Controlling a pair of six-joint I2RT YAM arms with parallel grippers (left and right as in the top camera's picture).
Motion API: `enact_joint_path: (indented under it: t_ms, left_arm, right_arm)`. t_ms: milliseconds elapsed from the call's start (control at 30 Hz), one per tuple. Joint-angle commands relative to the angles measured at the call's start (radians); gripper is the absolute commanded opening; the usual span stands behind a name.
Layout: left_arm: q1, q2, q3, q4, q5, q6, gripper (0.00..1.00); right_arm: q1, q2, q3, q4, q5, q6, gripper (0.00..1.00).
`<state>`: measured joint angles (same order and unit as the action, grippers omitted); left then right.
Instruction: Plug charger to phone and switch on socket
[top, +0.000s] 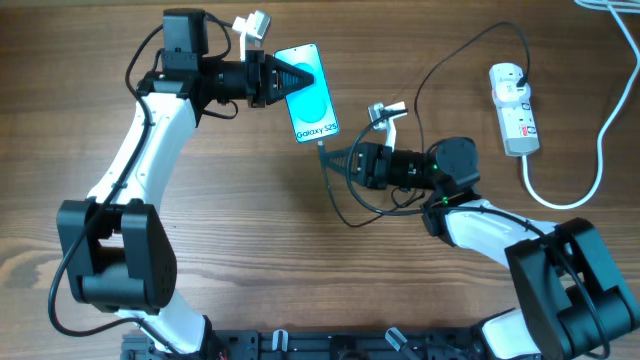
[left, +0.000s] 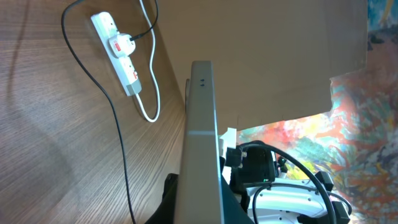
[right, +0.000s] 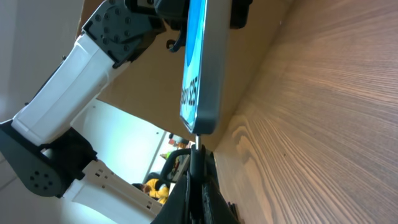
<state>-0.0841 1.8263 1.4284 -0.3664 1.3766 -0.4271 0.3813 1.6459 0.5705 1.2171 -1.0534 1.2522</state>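
Charger (top: 322, 148) plug meets the bottom edge of the phone (top: 312, 95), pinched between the closed fingers of the right gripper (top: 338, 158); the left gripper (top: 283, 80) is clamped on the phone's left long side, near the table's middle; the socket (top: 513, 108) lies well apart to the right.

We judge that a slightly skewed tip could scrape past the port or lever the phone in its grip; slack cable looped by the right arm could snag and tug the plug back out.

From overhead we read the whole layout, yet not whether the tip is seated; the right wrist view puts tip and phone edge in line, touching; only the left wrist view shows the phone edge-on with the socket beyond it.
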Motion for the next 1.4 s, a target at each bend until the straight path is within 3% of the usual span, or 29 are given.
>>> enact_joint_path:
  t_ms: [0, 1367]
  left_arm:
    - [-0.004, 0.003, 0.002, 0.003, 0.021, 0.009, 0.04]
    - [-0.004, 0.003, 0.002, -0.016, 0.021, 0.028, 0.04]
  right_arm:
    - [0.006, 0.011, 0.002, 0.009, -0.005, -0.018, 0.04]
    - [0.008, 0.011, 0.019, 0.027, 0.034, -0.013, 0.04]
